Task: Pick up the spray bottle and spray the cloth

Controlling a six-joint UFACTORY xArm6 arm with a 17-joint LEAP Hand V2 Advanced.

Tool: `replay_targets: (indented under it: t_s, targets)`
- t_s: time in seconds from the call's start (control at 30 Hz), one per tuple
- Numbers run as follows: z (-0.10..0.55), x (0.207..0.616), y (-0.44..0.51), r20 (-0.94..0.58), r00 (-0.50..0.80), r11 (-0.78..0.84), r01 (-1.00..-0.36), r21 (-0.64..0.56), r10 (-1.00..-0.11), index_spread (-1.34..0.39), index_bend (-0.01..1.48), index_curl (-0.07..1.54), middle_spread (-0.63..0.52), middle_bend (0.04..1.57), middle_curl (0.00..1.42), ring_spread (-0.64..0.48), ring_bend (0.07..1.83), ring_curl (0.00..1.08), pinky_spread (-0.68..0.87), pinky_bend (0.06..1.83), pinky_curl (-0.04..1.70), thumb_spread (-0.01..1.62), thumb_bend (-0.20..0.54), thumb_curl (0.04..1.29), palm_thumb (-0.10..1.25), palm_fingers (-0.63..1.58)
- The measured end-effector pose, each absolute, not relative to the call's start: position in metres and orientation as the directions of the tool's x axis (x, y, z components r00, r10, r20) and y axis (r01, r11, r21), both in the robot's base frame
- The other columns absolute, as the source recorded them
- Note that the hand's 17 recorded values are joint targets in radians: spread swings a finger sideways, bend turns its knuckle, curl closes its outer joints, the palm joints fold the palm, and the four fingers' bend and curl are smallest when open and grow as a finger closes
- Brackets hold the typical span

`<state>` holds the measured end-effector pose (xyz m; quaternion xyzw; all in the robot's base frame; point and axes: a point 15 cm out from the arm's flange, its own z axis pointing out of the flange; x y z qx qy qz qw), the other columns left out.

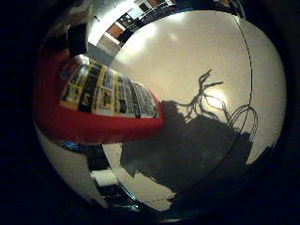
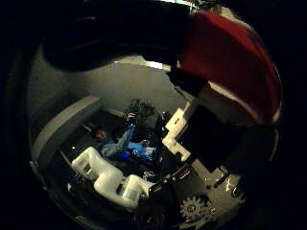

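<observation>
The spray bottle (image 1: 101, 105) fills much of the little finger side palm view, so it sits close against the palm: a red body with a yellow, white and black printed label, lying across the view with its flat base end toward the middle of the pale table top (image 1: 187, 56) underneath. The bottle looks raised off that surface, though the pictures do not show for certain whether any part of it touches. Its dark neck and head reach toward the edge of the view, where a strip of room with shelving shows beyond the table's far edge. A broad dark shadow (image 1: 197, 150) of the hand and arm falls on the table just past the bottle's base. In the thumb side palm view the bottle's red shoulder and white collar show again, close up, with black parts pressed beside them. The right hand (image 2: 112, 179) shows there mostly as black parts, near geared parts, but whether the fingers are clamped round the bottle cannot be told. No cloth can be made out.
</observation>
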<state>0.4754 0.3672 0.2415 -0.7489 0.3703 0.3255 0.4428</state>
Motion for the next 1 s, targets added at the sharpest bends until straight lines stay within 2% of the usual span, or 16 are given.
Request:
replay_targets:
  t_s: [0.07,0.17,0.33,0.47,0.5,0.6,0.77,1.0]
  targets:
    - [0.244,0.476,0.366,-0.813,0.517,-0.332,-0.842,-0.426,-0.267,-0.32,0.32,0.62,-0.2,1.0,0.65,-0.25,1.24,0.62,-0.41,1.15,0.88,0.93,-0.026,0.55,0.85,0.68]
    - [0.246,0.478,0.36,-0.811,0.519,-0.328,-0.842,-0.429,-0.271,-0.37,0.22,0.59,-0.19,0.86,0.63,-0.26,1.24,0.6,-0.44,1.13,0.83,0.96,-0.023,0.53,0.84,0.59]
    - [0.245,0.477,0.347,-0.813,0.51,-0.313,-0.85,-0.424,-0.282,-0.41,0.21,0.57,-0.17,0.63,0.58,-0.25,1.18,0.57,-0.38,1.01,0.79,1.0,-0.028,0.49,0.8,0.37]
    - [0.248,0.474,0.33,-0.804,0.513,-0.308,-0.85,-0.427,-0.302,-0.42,0.29,0.56,-0.14,0.58,0.54,-0.22,1.02,0.51,-0.2,0.81,0.74,1.0,-0.027,0.47,0.77,0.23]
    - [0.248,0.474,0.32,-0.796,0.516,-0.31,-0.849,-0.428,-0.315,-0.41,0.3,0.55,-0.13,0.57,0.53,-0.21,0.97,0.49,-0.11,0.76,0.72,1.0,-0.026,0.46,0.77,0.21]
    - [0.247,0.474,0.297,-0.784,0.515,-0.305,-0.852,-0.424,-0.347,-0.39,0.28,0.52,-0.12,0.53,0.51,-0.19,0.93,0.47,0.03,0.69,0.68,1.0,-0.029,0.44,0.75,0.22]
    - [0.251,0.475,0.248,-0.766,0.5,-0.267,-0.865,-0.424,-0.404,-0.38,0.25,0.48,-0.11,0.5,0.48,-0.18,0.88,0.45,0.15,0.63,0.63,1.0,-0.027,0.43,0.74,0.26]
    - [0.268,0.468,0.183,-0.728,0.493,-0.223,-0.869,-0.443,-0.476,-0.37,0.22,0.46,-0.11,0.47,0.46,-0.18,0.82,0.42,0.2,0.56,0.57,1.01,-0.024,0.42,0.73,0.31]
